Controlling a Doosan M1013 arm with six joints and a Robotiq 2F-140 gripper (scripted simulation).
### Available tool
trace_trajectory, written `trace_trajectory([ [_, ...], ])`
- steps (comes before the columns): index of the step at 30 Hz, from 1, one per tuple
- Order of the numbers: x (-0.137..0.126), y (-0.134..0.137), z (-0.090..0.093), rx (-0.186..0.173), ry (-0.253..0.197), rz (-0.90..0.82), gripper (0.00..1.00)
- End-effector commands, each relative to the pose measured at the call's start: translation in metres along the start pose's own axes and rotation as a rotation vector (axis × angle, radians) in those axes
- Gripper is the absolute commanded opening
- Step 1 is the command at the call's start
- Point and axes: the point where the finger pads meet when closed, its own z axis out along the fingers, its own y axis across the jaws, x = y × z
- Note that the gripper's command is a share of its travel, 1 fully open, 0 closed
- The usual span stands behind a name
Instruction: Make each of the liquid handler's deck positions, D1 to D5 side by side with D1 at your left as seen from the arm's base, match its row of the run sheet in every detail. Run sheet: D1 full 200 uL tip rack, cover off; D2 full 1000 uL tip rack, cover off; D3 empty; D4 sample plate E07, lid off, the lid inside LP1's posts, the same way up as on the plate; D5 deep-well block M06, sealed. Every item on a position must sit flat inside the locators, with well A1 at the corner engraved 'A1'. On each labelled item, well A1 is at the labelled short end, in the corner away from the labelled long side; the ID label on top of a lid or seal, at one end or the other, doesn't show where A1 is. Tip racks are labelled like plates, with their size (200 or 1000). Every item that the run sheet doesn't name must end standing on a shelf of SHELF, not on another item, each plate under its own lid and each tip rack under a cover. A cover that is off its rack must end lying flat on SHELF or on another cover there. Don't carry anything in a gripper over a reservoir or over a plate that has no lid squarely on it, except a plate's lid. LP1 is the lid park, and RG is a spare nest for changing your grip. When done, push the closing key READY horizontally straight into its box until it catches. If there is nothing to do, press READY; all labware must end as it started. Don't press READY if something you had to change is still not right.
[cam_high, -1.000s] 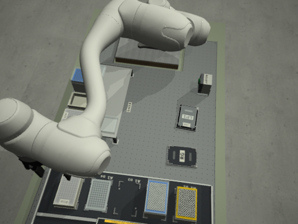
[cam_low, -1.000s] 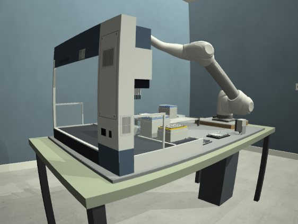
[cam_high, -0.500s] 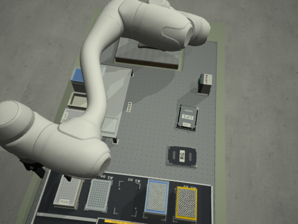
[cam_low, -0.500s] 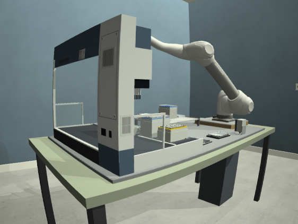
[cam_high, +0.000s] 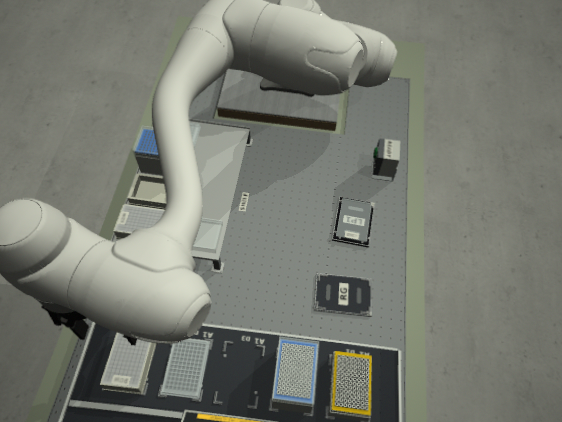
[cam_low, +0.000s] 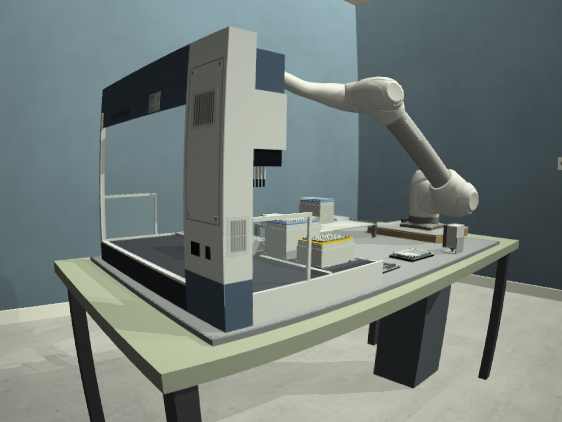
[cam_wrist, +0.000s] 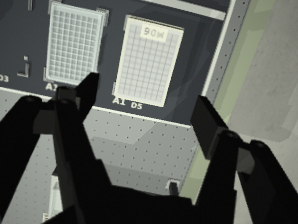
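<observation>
My gripper (cam_wrist: 146, 98) is open and empty. In the top view it (cam_high: 69, 319) shows only as dark parts under the arm, at the left edge just short of the deck. In the wrist view the sealed deep-well block M06 (cam_wrist: 147, 60) (cam_high: 125, 364) lies ahead between the fingers on D5, with its label at the far end. The clear sample plate (cam_wrist: 75, 42) (cam_high: 185, 368) sits on D4. D3 (cam_high: 243, 370) is bare. A blue-rimmed tip rack (cam_high: 295, 370) (cam_low: 285, 236) stands on D2 and a yellow-rimmed one (cam_high: 352, 382) (cam_low: 325, 250) on D1, both uncovered.
SHELF (cam_high: 222, 155) holds a blue rack (cam_high: 146, 142), an open tray (cam_high: 147, 190), a plate (cam_high: 140, 218) and a clear cover (cam_high: 207, 236). LP1 (cam_high: 353, 221) seems to hold a clear lid. RG (cam_high: 343, 294) is bare. The READY box (cam_high: 386, 156) (cam_low: 454, 236) stands far right.
</observation>
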Motion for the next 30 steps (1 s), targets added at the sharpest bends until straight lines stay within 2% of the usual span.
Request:
trace_trajectory([
  [1,0.0,0.0,0.002,0.0,0.002,0.0,0.66],
  [30,0.0,0.0,0.044,0.0,0.002,0.0,0.66],
])
